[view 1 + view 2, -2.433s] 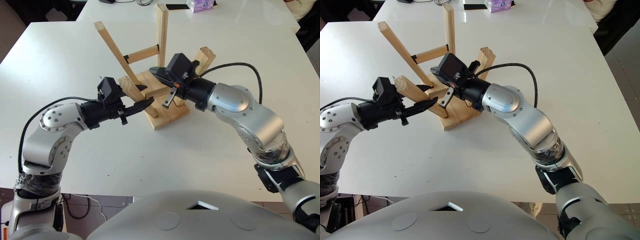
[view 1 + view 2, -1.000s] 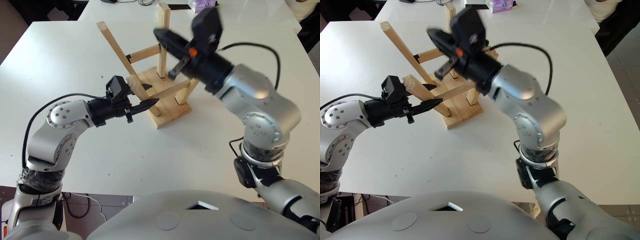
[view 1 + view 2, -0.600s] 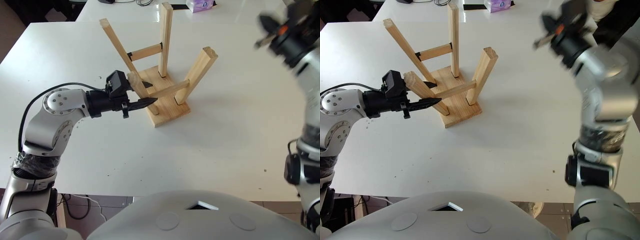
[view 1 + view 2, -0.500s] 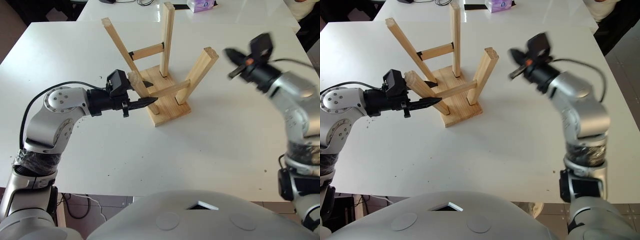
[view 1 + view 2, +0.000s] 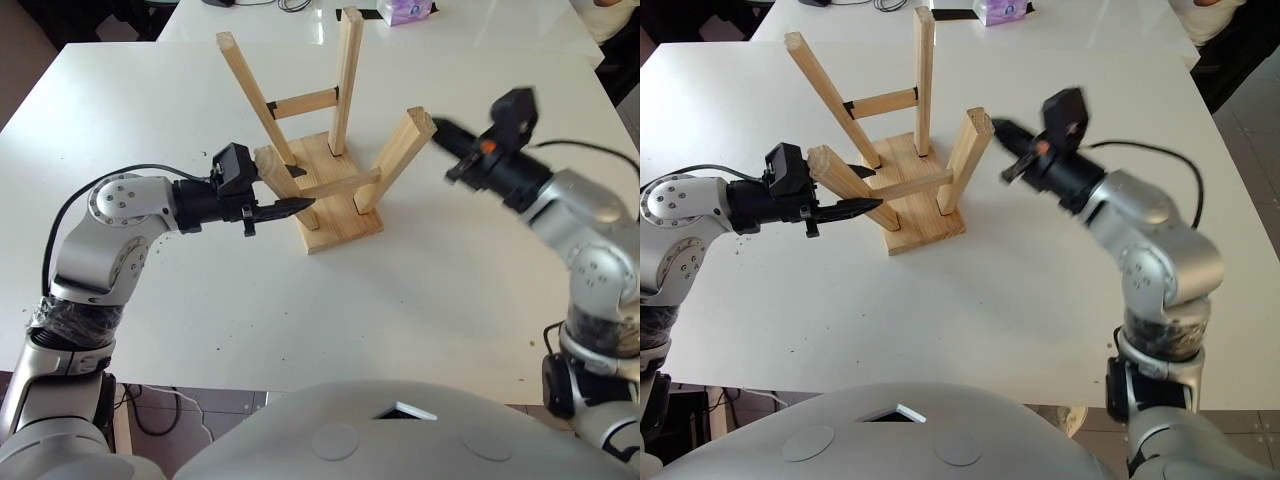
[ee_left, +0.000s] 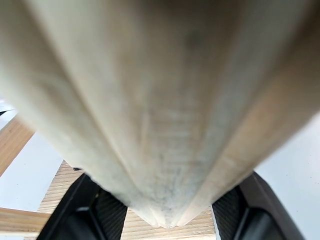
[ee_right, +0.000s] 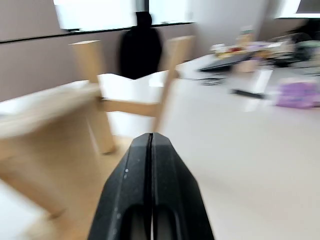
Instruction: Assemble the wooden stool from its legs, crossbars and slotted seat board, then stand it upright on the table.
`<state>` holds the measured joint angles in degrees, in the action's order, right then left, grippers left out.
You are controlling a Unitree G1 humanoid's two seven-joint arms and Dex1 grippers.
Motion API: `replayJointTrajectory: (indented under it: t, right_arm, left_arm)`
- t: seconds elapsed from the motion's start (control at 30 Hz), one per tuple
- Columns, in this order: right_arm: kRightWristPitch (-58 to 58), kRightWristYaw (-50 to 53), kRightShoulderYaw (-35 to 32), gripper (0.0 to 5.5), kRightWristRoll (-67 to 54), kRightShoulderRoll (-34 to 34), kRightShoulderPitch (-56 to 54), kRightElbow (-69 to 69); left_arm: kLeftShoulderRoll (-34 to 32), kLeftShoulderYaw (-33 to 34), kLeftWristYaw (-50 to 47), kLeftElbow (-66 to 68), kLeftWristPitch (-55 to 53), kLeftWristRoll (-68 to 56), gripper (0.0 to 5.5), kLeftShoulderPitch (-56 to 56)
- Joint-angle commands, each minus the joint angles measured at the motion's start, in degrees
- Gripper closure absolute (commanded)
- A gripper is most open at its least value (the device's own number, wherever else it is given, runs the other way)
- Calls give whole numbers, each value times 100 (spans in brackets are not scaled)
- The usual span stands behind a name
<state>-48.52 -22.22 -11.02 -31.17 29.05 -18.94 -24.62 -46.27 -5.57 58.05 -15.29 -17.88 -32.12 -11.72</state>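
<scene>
Here's the left gripper (image 5: 298, 202), low over the table (image 5: 430, 300) and coming in sideways at the stool (image 5: 335, 190), which sits upside down just ahead of it, seat board (image 5: 345, 228) flat on the white top and legs in the air. Its fingers (image 6: 97, 215) are pinching the near leg (image 5: 272, 170), one on each side of the wood around the middle of that leg, and the leg slants back up over the wrist. Beyond those fingertips a low crossbar (image 5: 340, 184) runs across to the right leg (image 5: 397, 160), which leans away from this gripper. Farther off, past the held wood, a tilted leg (image 5: 250, 95) and an upright leg (image 5: 347, 80) are joined by a high crossbar (image 5: 305, 102). Over to the right gripper (image 7: 151, 137): fingers pressed flat together, nothing between them, hanging in the air above the table and pointing at the stool. Its tip is just beside the top end of the right leg; whether it touches the wood, I can't tell. The seat board lies below and ahead of it, and the left gripper is on the far side of the stool from here, the two of them well apart
</scene>
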Motion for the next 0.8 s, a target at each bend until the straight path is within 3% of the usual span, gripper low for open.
replayJointTrajectory:
  t: [0.03, 0.13, 0.27, 0.5, 0.6, 0.63, 0.8]
  right_arm:
    - [-219, -135, 292, 550, -380, -105, 81, -570]
    - [-624, 175, 1042, 550, -998, -809, 401, -1486]
    - [-919, 637, 1348, 550, -1556, -1490, 502, -1957]
    - [-590, 306, -213, 550, -1411, -554, -10, -777]
    - [-237, 220, -579, 550, -1239, -308, -447, -20]
    - [-147, 196, -632, 550, -1194, -249, -530, 150]
    - [142, -25, -560, 550, -1033, -55, -624, 502]
  left_arm:
    - [3, -475, 146, 308, -394, 355, 344, 532]
    - [42, -482, 190, 268, -371, 290, 344, 530]
    - [8, -449, 436, 81, -290, 86, 344, 663]
    - [111, 64, 438, 273, 175, -79, 344, 714]
    - [184, 275, 328, 349, 181, -124, 344, 557]
    - [205, 323, 289, 357, 117, -145, 307, 501]
    - [223, 557, 195, -17, -78, -252, 240, 702]
